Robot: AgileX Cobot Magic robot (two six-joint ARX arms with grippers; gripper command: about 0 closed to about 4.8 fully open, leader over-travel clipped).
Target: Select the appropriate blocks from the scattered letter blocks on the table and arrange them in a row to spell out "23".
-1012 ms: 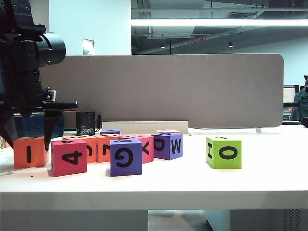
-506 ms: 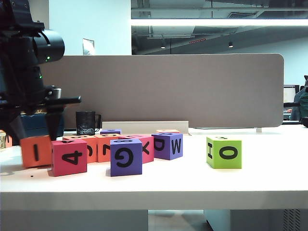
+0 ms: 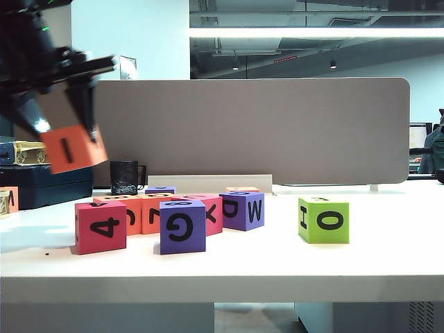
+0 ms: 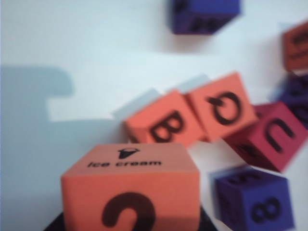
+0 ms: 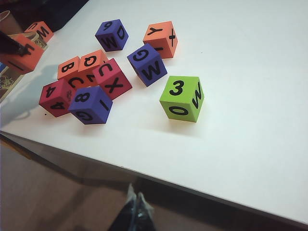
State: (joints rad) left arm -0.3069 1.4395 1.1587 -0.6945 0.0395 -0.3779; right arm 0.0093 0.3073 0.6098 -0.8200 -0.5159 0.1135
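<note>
**Orange cube aloft in the left tool**

The orange cube hangs tilted, well above the tabletop at its left end, clamped between the jaws of the left tool. Its front face shows an I; in the left wrist view the same cube fills the foreground, with a curved black digit (cut off by the picture's edge, likely the 2) and "ice cream" printed small on the next face.

The risk, as I judge it, is the tilt: soft foam pinched at an angle could twist or slip, and the cube might land with the wrong face up.

The green cube sits alone to the right, well apart from the cluster, a 3 on top and O facing front. Between them lie the red 4 cube and purple G cube, close enough to be clipped on the way across.

The right tool hangs off the tabletop's front edge, jaws together, holding nothing.
</note>
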